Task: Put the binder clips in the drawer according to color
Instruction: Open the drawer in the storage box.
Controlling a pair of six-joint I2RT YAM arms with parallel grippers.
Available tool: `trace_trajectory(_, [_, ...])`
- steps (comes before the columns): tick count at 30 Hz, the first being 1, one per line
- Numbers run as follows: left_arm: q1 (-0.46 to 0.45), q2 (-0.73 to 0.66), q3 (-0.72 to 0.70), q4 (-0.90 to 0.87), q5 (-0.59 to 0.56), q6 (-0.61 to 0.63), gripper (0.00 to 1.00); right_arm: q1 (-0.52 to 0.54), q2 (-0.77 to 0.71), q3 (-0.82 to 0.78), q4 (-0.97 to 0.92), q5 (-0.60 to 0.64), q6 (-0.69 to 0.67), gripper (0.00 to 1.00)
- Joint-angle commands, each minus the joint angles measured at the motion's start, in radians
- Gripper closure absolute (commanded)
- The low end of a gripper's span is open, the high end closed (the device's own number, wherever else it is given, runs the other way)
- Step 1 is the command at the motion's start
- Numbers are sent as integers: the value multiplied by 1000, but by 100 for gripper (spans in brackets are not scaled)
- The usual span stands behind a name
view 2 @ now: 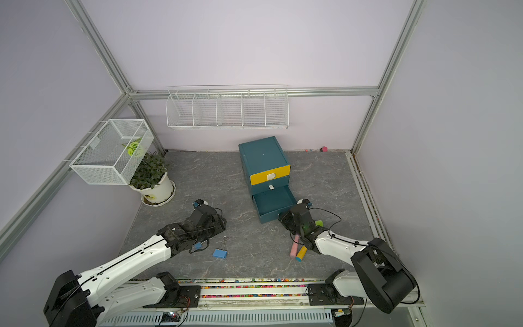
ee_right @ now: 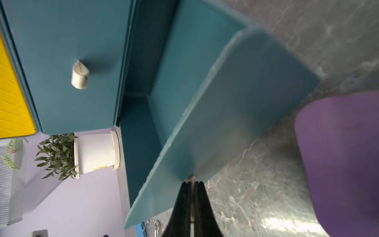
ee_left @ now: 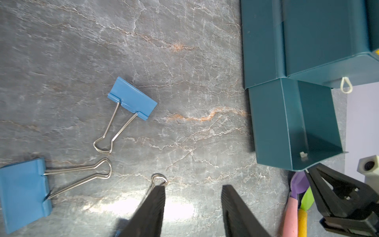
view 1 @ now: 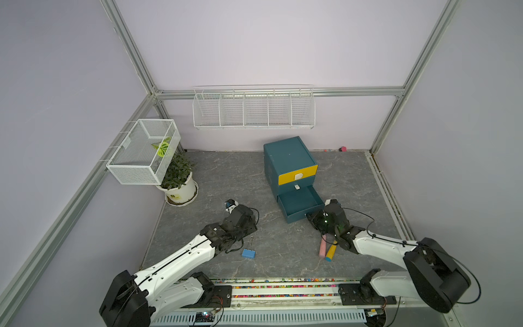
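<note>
Guessing, with right gripper (ee_right: pixel 191 182) clamped on the pull (ee_right: pixel 192 180): tug drawer (view 1: pixel 294 216), right of centre in both top views, straight out, then drop open left gripper (ee_left: pixel 193 187) onto blue clip (view 1: pixel 249 252), lower centre, grabbing body not wires.

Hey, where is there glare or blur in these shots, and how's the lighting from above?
Left wrist view: bright glare on the tabletop by the left pincer, whose fingers are soft; the blue binder clips are sharp. Right wrist view: the open drawer is blurred, with glare on the tabletop. Both top views: even, soft light, and wide-angle perspective splays the frame posts.
</note>
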Motion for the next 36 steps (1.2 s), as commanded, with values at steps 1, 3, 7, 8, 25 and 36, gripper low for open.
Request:
trace_trajectory(1, [4, 16, 33, -32, 8, -3, 49, 8, 0, -8, -13, -5, -19, 100])
trace_trajectory(3, [3, 25, 44, -46, 8, -8, 48, 8, 20, -4, -6, -16, -18, 100])
trace_trajectory(7, [4, 31, 46, -64, 18, -23, 45, 8, 44, 4, -9, -24, -19, 100])
trace_trajectory(8, [3, 33, 47, -71, 19, -25, 43, 8, 43, 1, -9, -21, -19, 100])
trace_trajectory(25, [-12, 23, 62, -275, 90, -53, 20, 10, -270, 63, -421, 67, -306, 27])
trace_trajectory(36, [-171, 106, 31, -356, 127, -11, 10, 10, -498, 220, -792, -25, -633, 17])
